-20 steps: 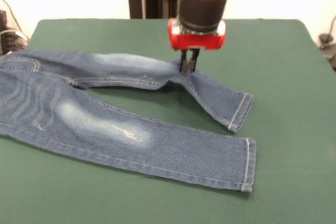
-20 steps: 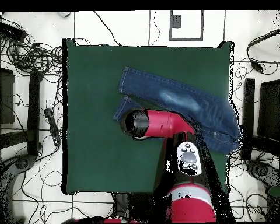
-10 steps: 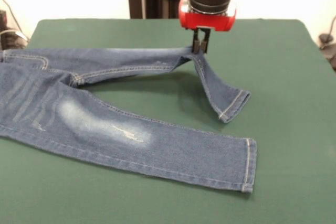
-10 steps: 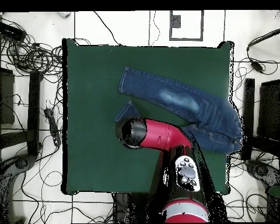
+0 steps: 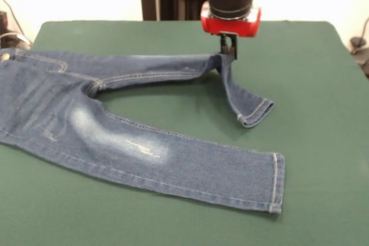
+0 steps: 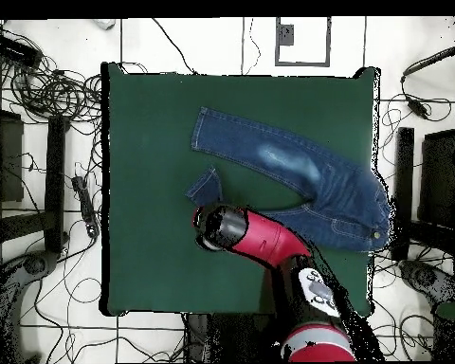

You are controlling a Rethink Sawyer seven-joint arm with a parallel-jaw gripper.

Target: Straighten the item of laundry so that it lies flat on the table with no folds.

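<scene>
Pincer (image 5: 229,48) pinched the far leg's fold, so your jeans (image 5: 115,136) were half done: near leg flat on the tabletop (image 5: 323,142), cuff (image 5: 255,112) end straight.

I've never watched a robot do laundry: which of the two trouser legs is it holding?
The far leg of the jeans, pinched by the gripper at a bend, its cuff drooping onto the table. The other leg lies flat and untouched.
</scene>
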